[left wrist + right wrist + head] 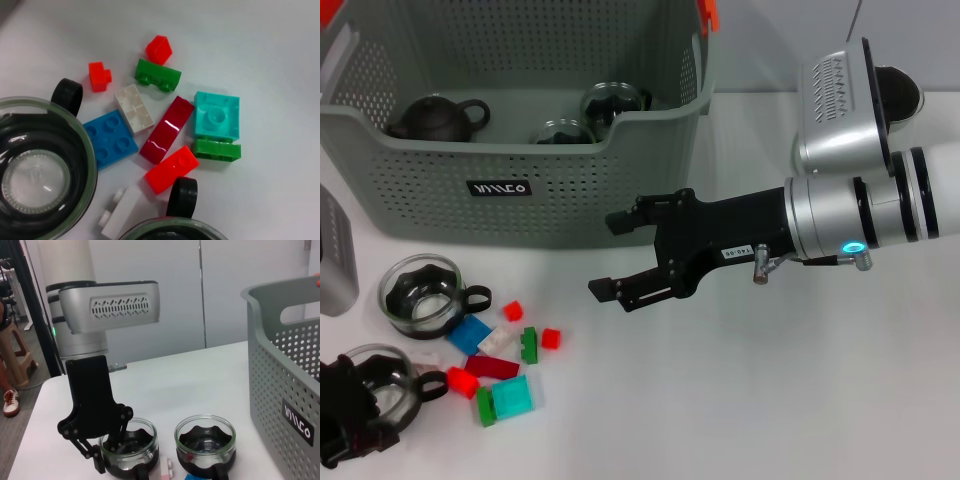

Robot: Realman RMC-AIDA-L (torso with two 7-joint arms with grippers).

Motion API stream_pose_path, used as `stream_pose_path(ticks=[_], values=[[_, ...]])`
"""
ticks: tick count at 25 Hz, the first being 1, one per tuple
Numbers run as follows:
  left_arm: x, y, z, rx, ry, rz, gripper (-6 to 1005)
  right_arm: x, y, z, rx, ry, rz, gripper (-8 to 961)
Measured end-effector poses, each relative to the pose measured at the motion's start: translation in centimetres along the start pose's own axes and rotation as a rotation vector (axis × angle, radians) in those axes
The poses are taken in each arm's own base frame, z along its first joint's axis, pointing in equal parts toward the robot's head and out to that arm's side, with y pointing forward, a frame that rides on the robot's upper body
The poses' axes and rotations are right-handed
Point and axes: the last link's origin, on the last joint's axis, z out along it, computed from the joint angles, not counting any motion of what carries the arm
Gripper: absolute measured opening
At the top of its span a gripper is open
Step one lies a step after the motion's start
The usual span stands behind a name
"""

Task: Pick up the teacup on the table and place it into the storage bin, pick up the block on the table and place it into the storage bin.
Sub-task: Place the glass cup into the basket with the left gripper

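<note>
The storage bin (520, 190) fills the upper left of the head view, standing on the white table (770, 400); inside it lie a dark teapot (438, 117) and two glass teacups (615, 103). The right arm reaches in from the right edge, and the right hand (610, 255) hangs at mid-frame just in front of the bin's right front corner, its two black fingers spread wide apart with nothing between them.

At the lower left of the head view two more teacups remain on the table. One teacup (420, 296) stands just in front of the bin, apart from both hands. The other teacup (382, 383) sits in the bottom left corner, where the left hand (345, 420) is down over it; in the right wrist view its fingers (97, 460) straddle that cup's rim, close against the glass, though whether they actually grip it cannot be told.

Beside the cups lies a loose scatter of small blocks (500, 365): blue, white, dark red, bright red, green and turquoise (217, 115).
</note>
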Motion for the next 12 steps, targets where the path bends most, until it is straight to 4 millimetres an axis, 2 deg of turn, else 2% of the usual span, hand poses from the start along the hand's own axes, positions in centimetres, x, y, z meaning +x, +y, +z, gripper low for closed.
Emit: stream_pose_path(ticks=[12], values=[[0.3,0.5,-1.6,0.003,0.062,-0.012,58,0.2,-0.1,-0.1,0.005,-0.002,-0.013,915]])
